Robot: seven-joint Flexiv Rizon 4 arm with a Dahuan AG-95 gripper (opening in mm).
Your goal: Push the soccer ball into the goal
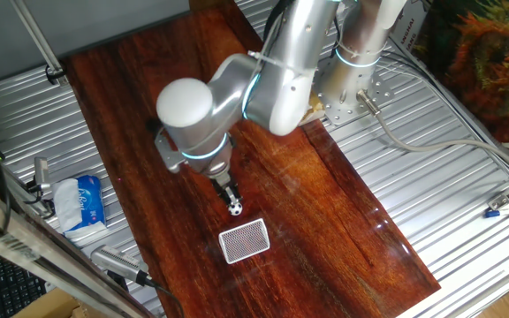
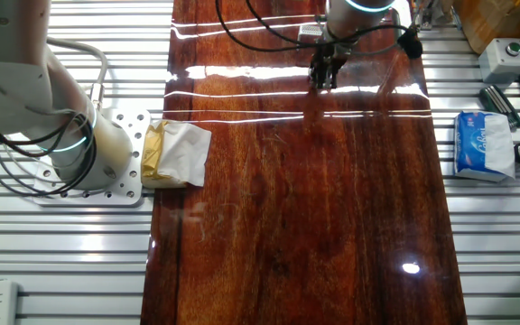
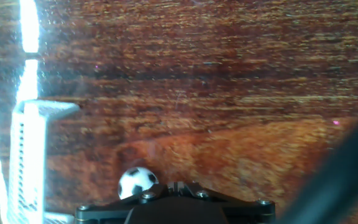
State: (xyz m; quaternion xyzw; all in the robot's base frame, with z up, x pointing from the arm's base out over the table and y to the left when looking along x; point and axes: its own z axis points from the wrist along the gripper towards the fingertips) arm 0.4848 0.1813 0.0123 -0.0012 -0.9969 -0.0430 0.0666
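Observation:
The soccer ball [image 1: 236,208], tiny and white with black patches, lies on the dark wooden table just in front of my gripper [image 1: 229,194]. The goal [image 1: 244,240], a small white frame with grey mesh, lies a short way beyond the ball toward the table's near end. In the hand view the ball [image 3: 137,183] touches the left side of my fingertips [image 3: 178,186], and the goal [image 3: 33,155] stands at the left edge. The jaws are shut and hold nothing. In the other fixed view my gripper [image 2: 323,74] is at the far end of the table; the goal shows just beyond it, but the ball does not show there.
A blue-and-white tissue packet [image 1: 82,201] lies on the metal bench left of the table, and also shows in the other fixed view [image 2: 484,144]. A yellow-and-white cloth [image 2: 174,153] lies beside the robot base [image 2: 106,153]. Cables and a control box [image 2: 504,59] sit at the bench edges.

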